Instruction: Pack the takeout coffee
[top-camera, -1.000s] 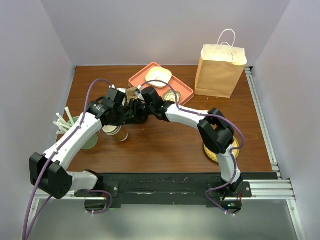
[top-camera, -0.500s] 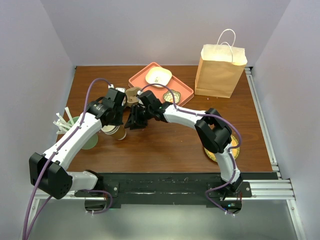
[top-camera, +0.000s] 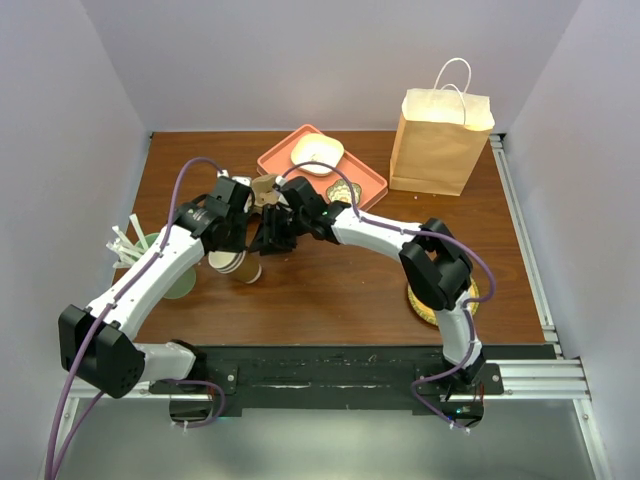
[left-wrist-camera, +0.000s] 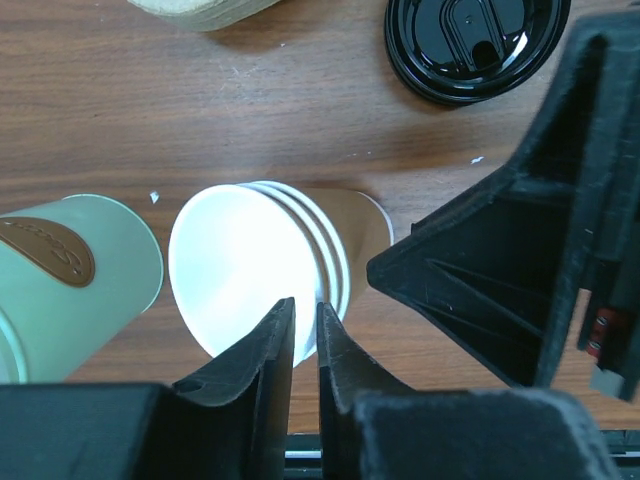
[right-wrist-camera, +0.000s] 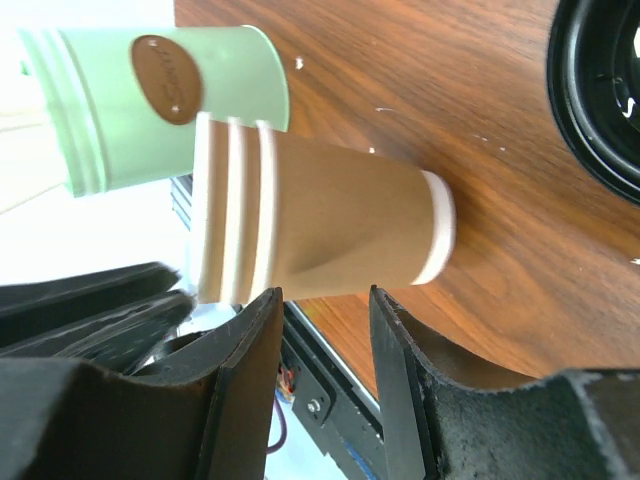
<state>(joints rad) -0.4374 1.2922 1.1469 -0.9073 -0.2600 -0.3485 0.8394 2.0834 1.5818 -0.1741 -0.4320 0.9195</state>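
Top external view: we record a paper bag (top-camera: 440, 140) upright at the far right of the worktop (top-camera: 330, 280). An orange tray (top-camera: 278, 160) sits to its left, and both arms meet over a stack of lidless brown cups (top-camera: 238, 267) beside a green cup (top-camera: 184, 282). The arms hide their own fingers in this view.

Left wrist view supplies what is hidden from above: three nested rims with white insides. The left end effector (left-wrist-camera: 304, 308) is directly over the stack's near rim, its fingers almost together with only a thin slit between them, and we see nothing clamped. This view also shows a loose black lid (left-wrist-camera: 475, 45) lying flat on the worktop beyond the stack, which the top view does not show.

Right wrist view alone gives the stack's side: a brown wall, slightly creased, tilted and clear of the worktop. The right end effector (right-wrist-camera: 322, 298) has its fingers apart, tips just beside that wall; contact we cannot confirm.

We cannot place the takeout coffee in any view.
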